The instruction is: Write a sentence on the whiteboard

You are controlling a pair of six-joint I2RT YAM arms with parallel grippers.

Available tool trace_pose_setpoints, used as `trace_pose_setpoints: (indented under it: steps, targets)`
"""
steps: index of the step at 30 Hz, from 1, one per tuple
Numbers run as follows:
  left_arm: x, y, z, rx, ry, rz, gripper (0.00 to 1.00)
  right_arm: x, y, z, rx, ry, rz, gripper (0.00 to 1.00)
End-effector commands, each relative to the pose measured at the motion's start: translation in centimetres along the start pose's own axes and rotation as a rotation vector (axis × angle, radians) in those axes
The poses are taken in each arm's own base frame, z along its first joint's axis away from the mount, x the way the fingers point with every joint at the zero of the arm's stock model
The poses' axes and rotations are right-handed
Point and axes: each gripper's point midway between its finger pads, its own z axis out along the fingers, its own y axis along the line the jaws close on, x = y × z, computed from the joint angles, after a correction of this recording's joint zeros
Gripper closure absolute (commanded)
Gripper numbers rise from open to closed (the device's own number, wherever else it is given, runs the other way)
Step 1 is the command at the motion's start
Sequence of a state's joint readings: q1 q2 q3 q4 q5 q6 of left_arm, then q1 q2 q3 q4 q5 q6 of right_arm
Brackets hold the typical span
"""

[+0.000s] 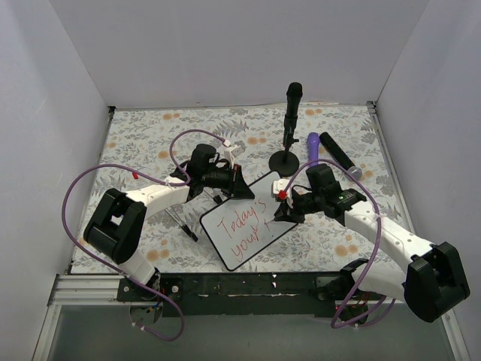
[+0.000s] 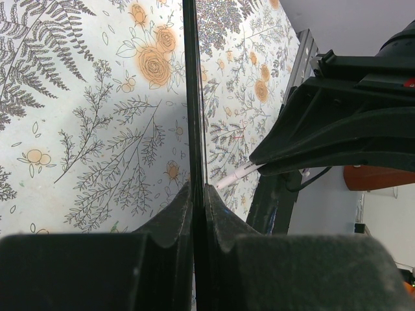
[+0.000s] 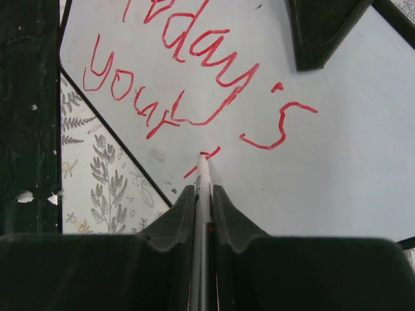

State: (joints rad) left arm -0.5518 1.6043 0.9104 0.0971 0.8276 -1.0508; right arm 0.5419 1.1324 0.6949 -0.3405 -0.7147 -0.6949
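Two pincers meet over the middle of a bench covered with a pale cloth [image 1: 150, 135] printed with grey ferns and orange flowers. Plain white walls [image 1: 225, 45] close it in at the back and on both sides, and an aluminium rail [image 1: 83, 289] runs along the near edge by the arm bases.

The left pincer [image 1: 239, 184] is clenched on the whiteboard [image 1: 219, 239]. In its wrist view the board's thin black rim [image 2: 192, 97] stands edge-on, pinched between the two fingers [image 2: 175, 214]. The board is tilted, lying diagonally below and between the two pincers.

The right pincer [image 1: 285, 201] is clenched on a white marker [image 3: 202, 178], grasped between its fingers [image 3: 227, 220]. The marker's tip touches the white surface just ahead of that pincer. The sentence [image 1: 244, 226], in red cursive, reads "Today's your" in slanted lines, with a short fresh red stroke at the marker tip. Seen from the right wrist, the writing [image 3: 194, 84] spreads ahead of the tip, and the floral cloth [image 3: 110, 188] shows past the board's corner to the left.

Beyond the right pincer, toward the back wall, a black microphone [image 1: 291, 113] stands on a round-based stand. Just beside it a purple cylinder [image 1: 312, 147] and a black handheld microphone [image 1: 336, 154] lie on the cloth. Purple cables [image 1: 71, 203] loop along both arms.
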Motion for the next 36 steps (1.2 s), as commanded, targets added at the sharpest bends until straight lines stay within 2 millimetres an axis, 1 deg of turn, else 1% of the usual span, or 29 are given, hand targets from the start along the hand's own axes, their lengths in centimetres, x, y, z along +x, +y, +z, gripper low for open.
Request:
trace_pose_setpoints:
  steps: [1, 6, 15, 23, 31, 36]
  targets:
    - [-1.9, -1.3, -0.8, 0.022, -0.062, 0.174, 1.0, -0.7, 0.3, -0.2, -0.013, -0.019, -0.04, 0.99]
    - [-1.9, -1.3, -0.9, 0.022, -0.062, 0.175, 1.0, -0.3, 0.6, -0.6, 0.0, -0.009, -0.051, 0.99]
    - [-1.9, -1.3, -0.9, 0.021, -0.06, 0.173, 1.0, 0.7, 0.4, -0.1, -0.01, 0.029, -0.014, 0.99]
    - [-1.9, -1.3, -0.9, 0.025, -0.061, 0.175, 1.0, 0.8, 0.0, 0.2, -0.002, 0.033, -0.002, 0.99]
    - [-2.0, -1.4, -0.9, 0.028, -0.064, 0.177, 1.0, 0.2, 0.9, 0.8, -0.065, 0.007, 0.004, 0.99]
    - [-1.9, -1.4, -0.9, 0.026, -0.063, 0.179, 1.0, 1.2, 1.4, 1.2, -0.095, 0.042, 0.015, 0.99]
